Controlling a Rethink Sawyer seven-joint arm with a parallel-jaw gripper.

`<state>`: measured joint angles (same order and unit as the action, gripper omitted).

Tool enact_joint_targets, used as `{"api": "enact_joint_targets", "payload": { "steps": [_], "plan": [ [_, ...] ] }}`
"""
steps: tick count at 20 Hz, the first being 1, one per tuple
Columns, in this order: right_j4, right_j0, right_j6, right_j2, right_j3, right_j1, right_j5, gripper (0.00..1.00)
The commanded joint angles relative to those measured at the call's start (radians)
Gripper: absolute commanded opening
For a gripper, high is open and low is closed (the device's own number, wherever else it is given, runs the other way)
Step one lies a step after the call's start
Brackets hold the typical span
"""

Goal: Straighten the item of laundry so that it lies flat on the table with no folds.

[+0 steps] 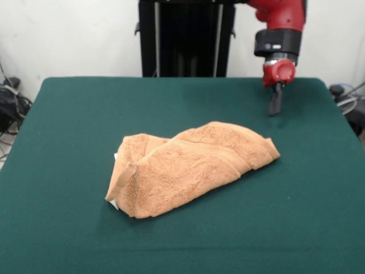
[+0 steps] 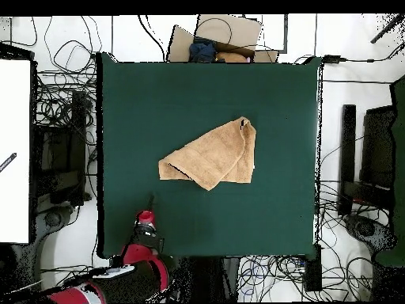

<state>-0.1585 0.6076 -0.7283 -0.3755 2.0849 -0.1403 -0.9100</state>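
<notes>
In the front view, the table (image 1: 68,171) fills nearly the whole frame: a broad rectangle covered in dark green, matte, felt-like cloth that lies smooth and unwrinkled.

A little left of its middle sits the towel (image 1: 188,168), a light orange-tan terry cloth with a nubby, looped pile. It is not flat. It is bunched into a long, humped mound that runs from a blunt, folded end at the lower left up to a rounded corner at the right. A flatter woven band stripe (image 1: 124,174) curls over the left end, and a small white tag (image 1: 114,203) peeks out beneath that end; if the tag carries any writing, it is too small to read. A soft crease runs along the length of the mound.

From overhead the towel (image 2: 212,154) reads as a rough triangle near the centre of the table (image 2: 158,95), with layers doubled over one another.

At the upper right of the front view the red and black arm (image 1: 278,31) hangs down, glossy and rounded, well apart from the towel. The gripper (image 1: 275,101) shows as a single dark, narrow blade above the cloth, so the fingers look closed together with nothing between them, though the angle is poor.
</notes>
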Motion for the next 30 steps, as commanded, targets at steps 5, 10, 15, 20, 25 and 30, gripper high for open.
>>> {"api": "enact_joint_targets", "payload": {
  "steps": [5, 10, 15, 20, 25, 30],
  "plan": [
    [-0.078, -0.078, -0.206, 0.051, -0.207, 0.173, -0.016, 1.00],
    [-0.048, -0.104, -0.166, 0.054, -0.185, 0.083, 0.111, 1.00],
    [0.004, -0.145, -0.142, 0.048, -0.186, 0.009, 0.207, 1.00],
    [0.047, -0.185, -0.145, 0.037, -0.231, 0.038, 0.206, 1.00],
    [0.059, -0.204, -0.164, 0.039, -0.267, 0.092, 0.163, 1.00],
    [0.038, -0.198, -0.162, 0.034, -0.282, 0.124, 0.135, 1.00]
  ]
}}
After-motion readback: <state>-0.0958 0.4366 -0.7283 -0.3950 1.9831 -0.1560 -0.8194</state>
